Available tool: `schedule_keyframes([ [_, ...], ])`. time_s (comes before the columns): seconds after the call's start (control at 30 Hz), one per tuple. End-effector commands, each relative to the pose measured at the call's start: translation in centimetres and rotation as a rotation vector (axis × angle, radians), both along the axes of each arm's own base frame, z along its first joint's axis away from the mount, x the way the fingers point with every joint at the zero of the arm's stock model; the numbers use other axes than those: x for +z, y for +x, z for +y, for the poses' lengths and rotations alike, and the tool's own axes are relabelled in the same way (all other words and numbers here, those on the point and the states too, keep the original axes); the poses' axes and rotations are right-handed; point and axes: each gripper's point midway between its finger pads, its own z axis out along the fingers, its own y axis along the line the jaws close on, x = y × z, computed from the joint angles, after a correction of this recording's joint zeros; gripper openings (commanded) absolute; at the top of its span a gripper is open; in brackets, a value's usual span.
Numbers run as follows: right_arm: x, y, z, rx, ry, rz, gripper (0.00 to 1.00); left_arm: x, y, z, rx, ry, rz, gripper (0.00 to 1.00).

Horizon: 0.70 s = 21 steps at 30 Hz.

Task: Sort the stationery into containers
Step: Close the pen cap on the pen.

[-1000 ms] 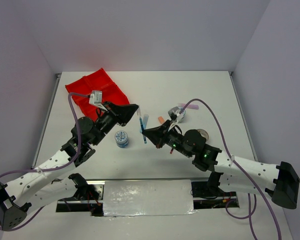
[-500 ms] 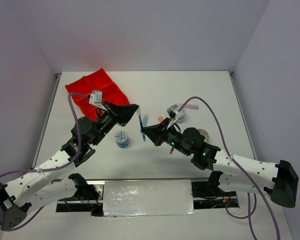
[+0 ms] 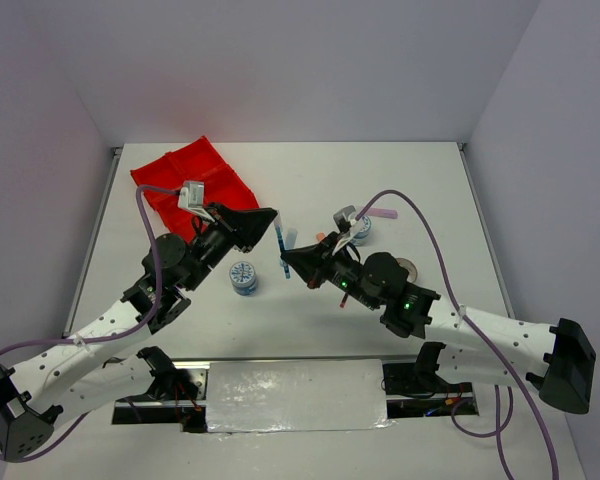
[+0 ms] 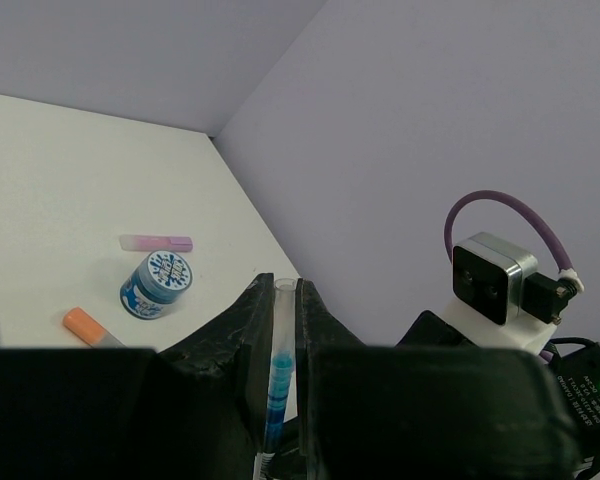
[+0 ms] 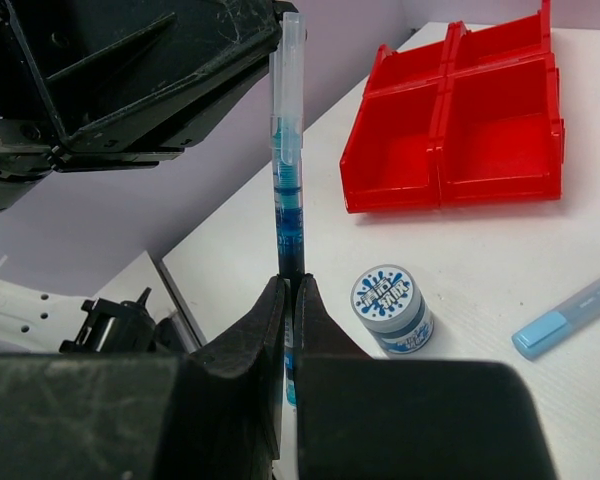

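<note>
A blue pen (image 3: 281, 247) with a clear cap is held above the table between both grippers. My left gripper (image 3: 272, 220) is shut on its clear cap end, which shows between the jaws in the left wrist view (image 4: 277, 330). My right gripper (image 3: 285, 260) is shut on the pen's blue barrel (image 5: 289, 170). The red four-compartment tray (image 3: 190, 185) sits at the far left, empty in the right wrist view (image 5: 460, 130). One patterned tub (image 3: 243, 277) stands under the left arm. A second tub (image 3: 358, 228) stands by a pink stick (image 3: 380, 213).
A light-blue stick (image 3: 292, 238) and an orange-tipped stick (image 3: 322, 239) lie near the pen. A clear tape ring (image 3: 405, 268) lies beside the right arm. The right arm's purple cable arcs over the second tub.
My right gripper has shifted slightly left and away with the pen's lower end. The left arm has stayed still.
</note>
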Motion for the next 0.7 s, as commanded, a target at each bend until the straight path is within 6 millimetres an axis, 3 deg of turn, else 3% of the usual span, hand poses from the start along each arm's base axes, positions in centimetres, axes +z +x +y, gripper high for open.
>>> schedule_keyframes([
  [0.0,3.3,0.2,0.2,-0.013,0.052,-0.054,0.0,2.2,-0.7,0.2,-0.011,-0.029,-0.071,0.0],
  [0.27,3.8,0.7,-0.2,-0.044,0.037,-0.079,0.0,1.6,-0.6,0.0,-0.016,0.002,-0.061,0.0],
  [0.67,7.3,0.8,-0.2,-0.044,0.057,-0.251,0.0,0.5,-0.2,-0.7,-0.032,0.063,-0.024,0.0],
])
